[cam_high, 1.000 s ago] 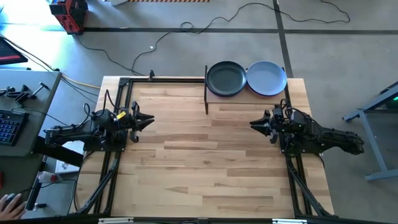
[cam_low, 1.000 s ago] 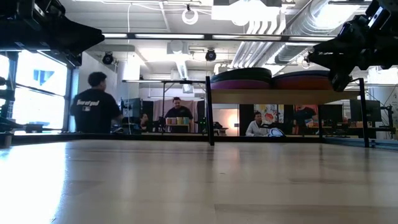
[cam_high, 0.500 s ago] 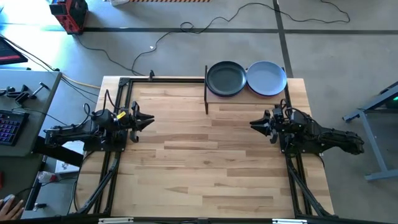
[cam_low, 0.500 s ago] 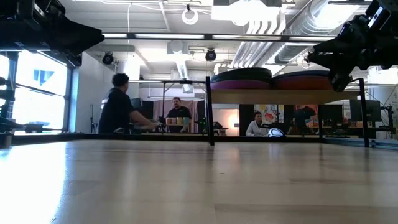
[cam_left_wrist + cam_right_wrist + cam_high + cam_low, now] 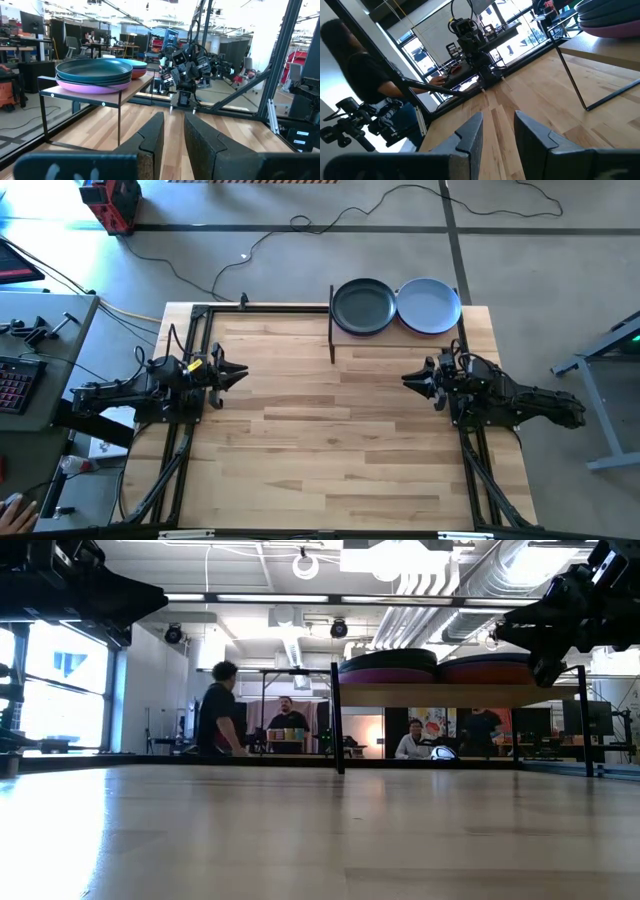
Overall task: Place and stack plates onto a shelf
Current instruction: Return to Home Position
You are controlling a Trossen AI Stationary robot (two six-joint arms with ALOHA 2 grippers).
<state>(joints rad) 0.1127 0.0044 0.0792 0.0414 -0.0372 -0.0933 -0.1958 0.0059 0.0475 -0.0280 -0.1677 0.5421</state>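
I find the round shallow plates (image 5: 363, 306) stacked on the light-wood black-framed shelf (image 5: 398, 338), upper centre. I judge them rigid and slick; grip the rims. Left gripper (image 5: 232, 373) and right gripper (image 5: 410, 380) are parted and empty.

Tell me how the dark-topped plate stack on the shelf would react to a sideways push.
The dark-topped stack is nested rim in rim, so it would probably slide as one unit. It looks rigid and smooth, so it is likely slippery on the shelf. It sits right beside the blue-topped stack, so a push that way would likely shove both.
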